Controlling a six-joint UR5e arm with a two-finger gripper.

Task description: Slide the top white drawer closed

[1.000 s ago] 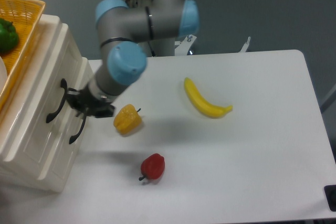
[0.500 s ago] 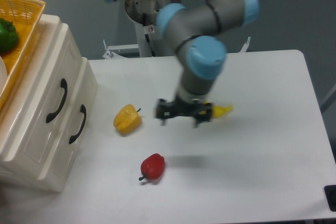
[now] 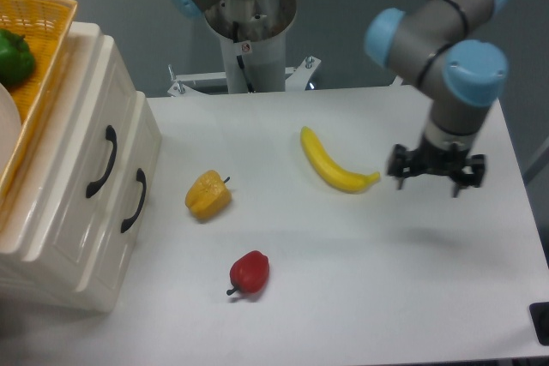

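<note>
The cream-white cabinet [image 3: 64, 237] stands at the left edge of the table. The top white drawer [image 3: 81, 139] with its black arched handle [image 3: 100, 161] sits flush in the cabinet front. The lower drawer [image 3: 120, 229] with its own black handle [image 3: 134, 201] is also flush. My gripper [image 3: 436, 177] hangs over the right side of the table, far from the cabinet, just right of the banana's tip. Its fingers [image 3: 400, 175] are spread apart and hold nothing.
A banana [image 3: 333, 163] lies mid-table, a yellow pepper [image 3: 208, 195] left of centre, a red pepper [image 3: 250, 273] nearer the front. A yellow basket [image 3: 34, 57] with a green pepper [image 3: 15, 56] sits on the cabinet. The arm's base post [image 3: 249, 32] stands at the back.
The gripper has left the drawer handles and swung across the table to the right, past the banana. The cabinet has shifted slightly.
</note>
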